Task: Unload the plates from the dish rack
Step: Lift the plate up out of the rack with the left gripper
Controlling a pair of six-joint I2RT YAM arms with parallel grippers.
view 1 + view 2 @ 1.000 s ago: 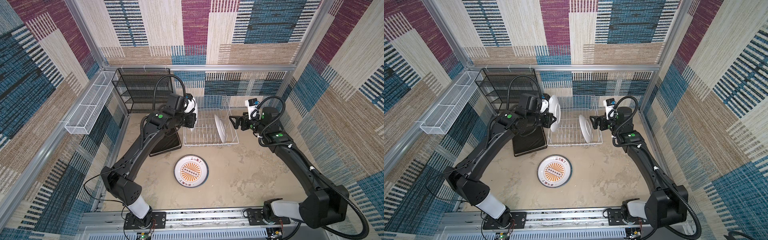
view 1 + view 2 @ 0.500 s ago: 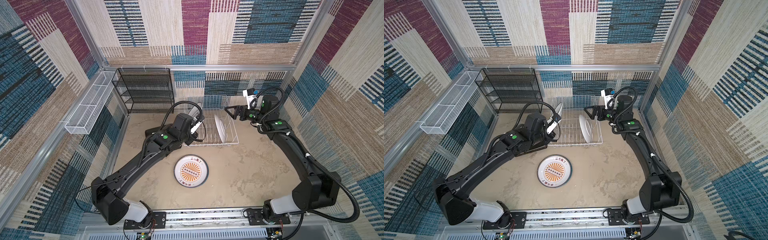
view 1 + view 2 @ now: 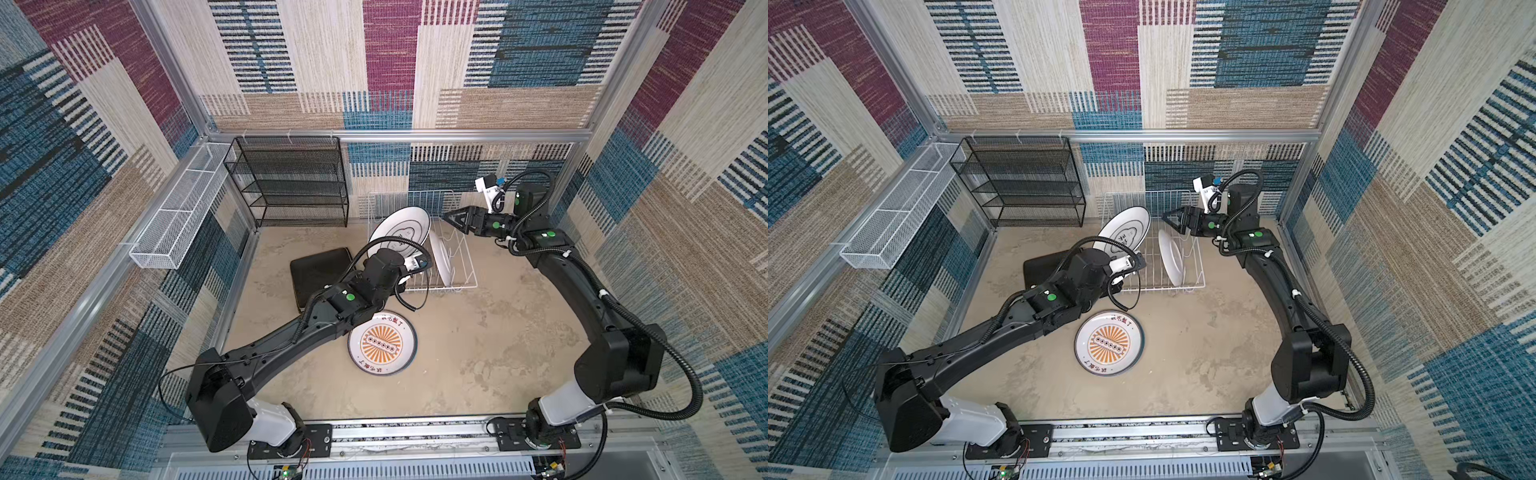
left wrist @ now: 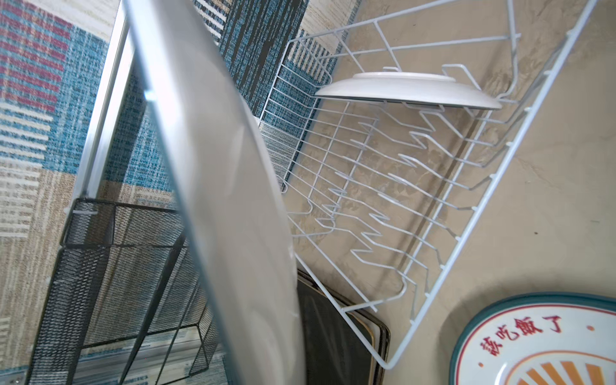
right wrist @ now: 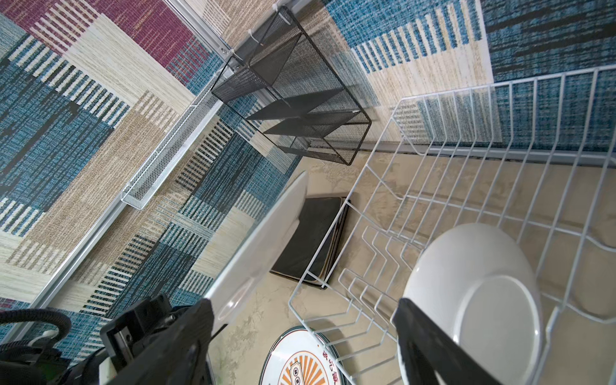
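dish rack (image 3: 432, 201): white wire | plate (image 3: 399, 228): glossy ceramic | tabletop (image 3: 478, 332): matt, mottled

Red characters 該吃飯了 curve along the edge of the round plate (image 4: 540, 336), which lies face up on the surface (image 3: 478, 332) just below the middle of both top views. Red print on its opposite edge and a black mark on the tilted plate (image 3: 401, 232) are too small to read.

Black jointed arms (image 3: 282, 345) (green dots (image 3: 351, 296)), white bases (image 3: 270, 419), ribbed black cables (image 3: 685, 399).
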